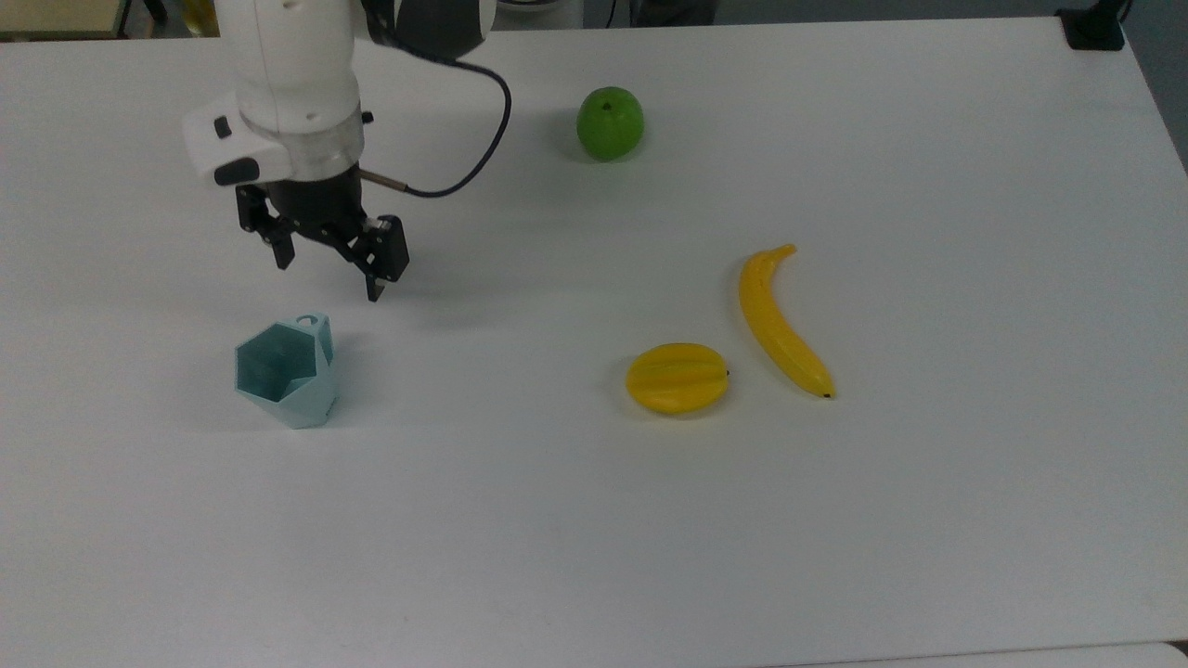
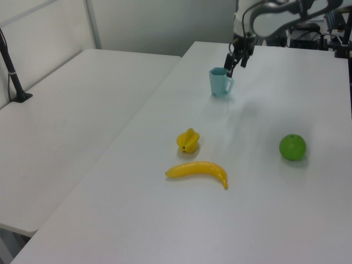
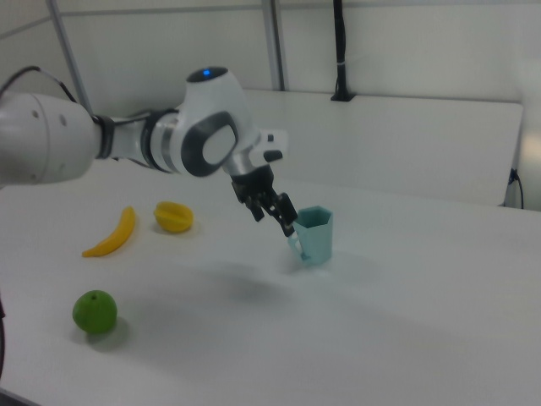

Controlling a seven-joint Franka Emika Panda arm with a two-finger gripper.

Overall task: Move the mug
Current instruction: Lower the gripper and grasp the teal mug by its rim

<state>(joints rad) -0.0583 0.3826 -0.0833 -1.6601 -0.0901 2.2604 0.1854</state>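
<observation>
The pale teal faceted mug stands upright on the white table, rim up, its small ring handle toward the top view's upper right. It also appears in the left view as the mug and in the right view as the mug. My gripper hangs open above the table, just beyond the mug toward the top view's top, with nothing between its fingers. From the sides, the gripper sits slightly above and beside the mug's rim, apart from it.
A green apple lies at the top view's upper middle. A yellow starfruit and a banana lie to the right of centre. A second white table adjoins on the left view's left.
</observation>
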